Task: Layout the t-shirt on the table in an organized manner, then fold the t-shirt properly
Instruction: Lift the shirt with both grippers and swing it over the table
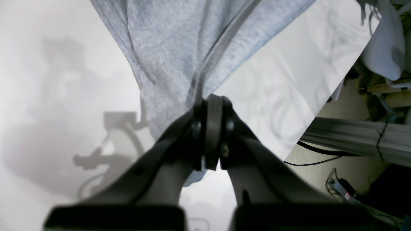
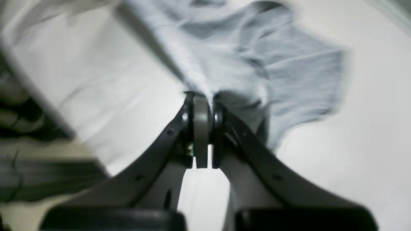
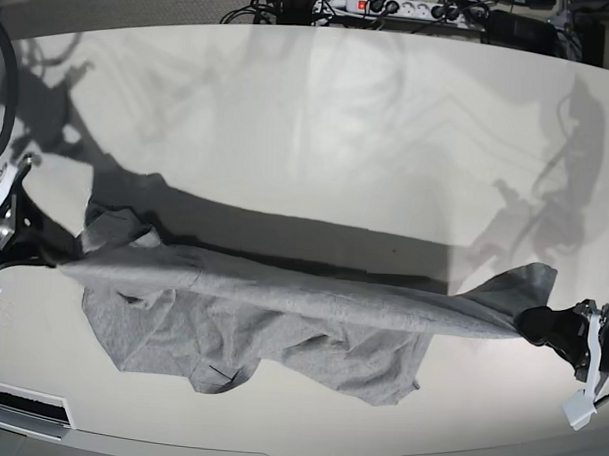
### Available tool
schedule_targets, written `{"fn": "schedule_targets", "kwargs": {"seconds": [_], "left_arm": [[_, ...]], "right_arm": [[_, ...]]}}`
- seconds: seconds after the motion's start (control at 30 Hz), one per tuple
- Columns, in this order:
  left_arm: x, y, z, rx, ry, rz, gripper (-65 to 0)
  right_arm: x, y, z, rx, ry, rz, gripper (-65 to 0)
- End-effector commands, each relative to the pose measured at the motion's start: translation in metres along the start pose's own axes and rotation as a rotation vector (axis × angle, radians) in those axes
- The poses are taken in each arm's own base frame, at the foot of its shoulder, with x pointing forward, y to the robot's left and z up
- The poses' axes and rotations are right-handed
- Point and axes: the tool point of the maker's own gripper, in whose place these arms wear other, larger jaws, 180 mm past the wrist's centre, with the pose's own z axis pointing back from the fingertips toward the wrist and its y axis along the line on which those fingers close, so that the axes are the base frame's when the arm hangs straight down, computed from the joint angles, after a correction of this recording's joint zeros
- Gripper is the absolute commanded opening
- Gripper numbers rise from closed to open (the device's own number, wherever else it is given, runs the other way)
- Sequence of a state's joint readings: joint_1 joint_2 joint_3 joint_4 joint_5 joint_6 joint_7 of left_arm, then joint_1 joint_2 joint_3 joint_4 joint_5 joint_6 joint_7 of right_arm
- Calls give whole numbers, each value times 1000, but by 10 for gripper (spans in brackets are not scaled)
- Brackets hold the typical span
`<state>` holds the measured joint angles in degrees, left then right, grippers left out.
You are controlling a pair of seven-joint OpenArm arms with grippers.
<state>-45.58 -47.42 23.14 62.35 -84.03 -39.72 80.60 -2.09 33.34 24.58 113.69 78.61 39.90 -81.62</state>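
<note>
Shirt [image 3: 282, 312] of grey cotton hangs stretched in a taut band between 2 arms above the white surface [image 3: 318, 118], its lower folds drooping onto it, with the left fingers [image 1: 212, 102] and right fingers [image 2: 202, 99] each clamped tight on one end.
</note>
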Motion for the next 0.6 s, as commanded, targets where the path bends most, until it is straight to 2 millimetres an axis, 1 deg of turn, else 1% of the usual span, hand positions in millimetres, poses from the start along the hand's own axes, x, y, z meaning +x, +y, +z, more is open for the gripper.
{"fn": "schedule_targets", "kwargs": {"seconds": [0.0, 0.03, 0.1, 0.13, 0.17, 0.27, 0.33, 0.37, 0.47, 0.57], "left_arm": [[16, 1, 16, 19, -50, -26, -650], [16, 1, 16, 19, -51, -26, -650], [17, 2, 17, 21, -53, -28, -650], [23, 2, 19, 24, -75, -32, -650], [34, 2, 22, 27, -121, -38, -650], [77, 1, 39, 42, -306, -69, -650], [101, 3, 51, 84, -377, -111, -650], [110, 5, 57, 110, -388, -133, -650], [138, 6, 75, 177, -425, -203, -650], [173, 1, 97, 238, -493, -281, -650]], "right_arm": [[16, 0, 6, 0, -52, 32, -650], [15, -3, 6, -13, -42, 34, -650], [6, -14, 7, -73, 7, 39, -650], [1, -21, 8, -114, 39, 44, -650], [3, -30, 9, -156, 34, 52, -650], [27, -58, 17, -305, -49, 108, -650], [43, -74, 25, -394, -87, 153, -650], [51, -81, 29, -428, -105, 174, -650], [77, -88, 38, -468, -165, 212, -650], [106, -93, 50, -499, -240, 254, -650]]}}
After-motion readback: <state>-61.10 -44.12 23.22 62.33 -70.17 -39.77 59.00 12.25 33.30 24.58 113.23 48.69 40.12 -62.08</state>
